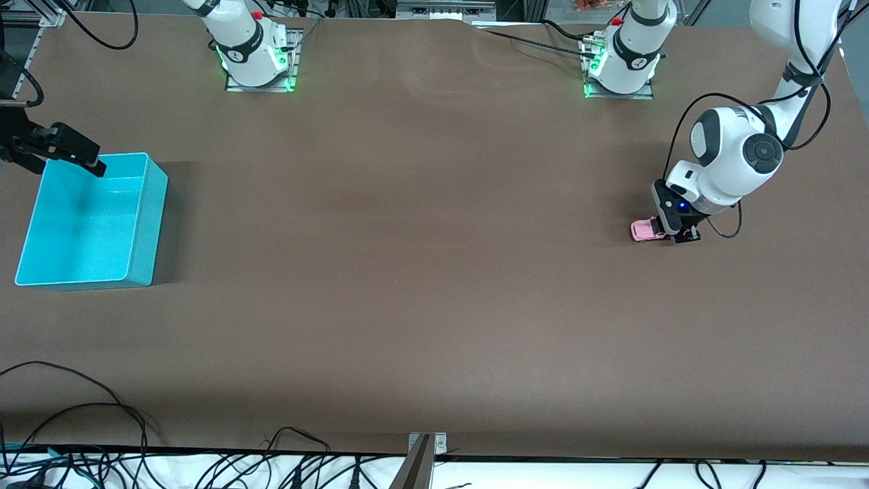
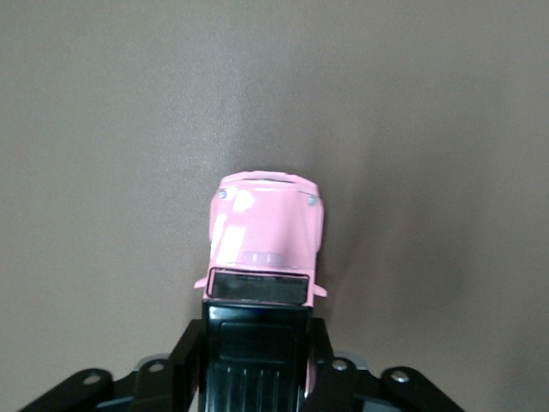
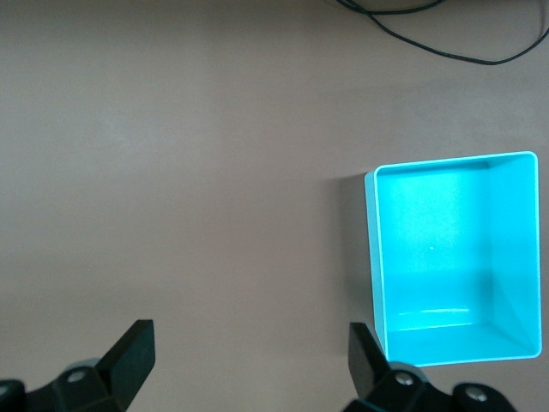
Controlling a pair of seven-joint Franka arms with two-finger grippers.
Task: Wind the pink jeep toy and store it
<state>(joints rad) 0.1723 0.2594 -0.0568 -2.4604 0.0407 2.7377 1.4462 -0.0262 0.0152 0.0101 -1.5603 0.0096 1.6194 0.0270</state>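
The small boxy pink jeep toy [image 1: 646, 229] with its black roof sits on the brown table [image 1: 421, 272] toward the left arm's end, well apart from everything else on the surface. Its rear, black-roofed half lies between the two black fingers [image 2: 184, 356] of the left gripper [image 1: 683, 234], which are closing in on its sides; the jaws are about half open, with little more than the toy's width between them. The pink hood and windscreen stick out clear of the fingertips. In the front view the wheels seem to be on the table, though that cannot be told for sure.

The toy's long axis runs lengthwise along the table, its hood pointing toward the right arm's end and its rear tucked under the gripper.

At the right arm's end of the table stands an open, rectangular cyan plastic bin [image 1: 146, 224], nothing visible inside it. The right gripper [image 1: 95, 163] waits over the edge of the bin's rim nearest the arm bases, its black fingers [image 3: 129, 348] spread wide apart and holding nothing.
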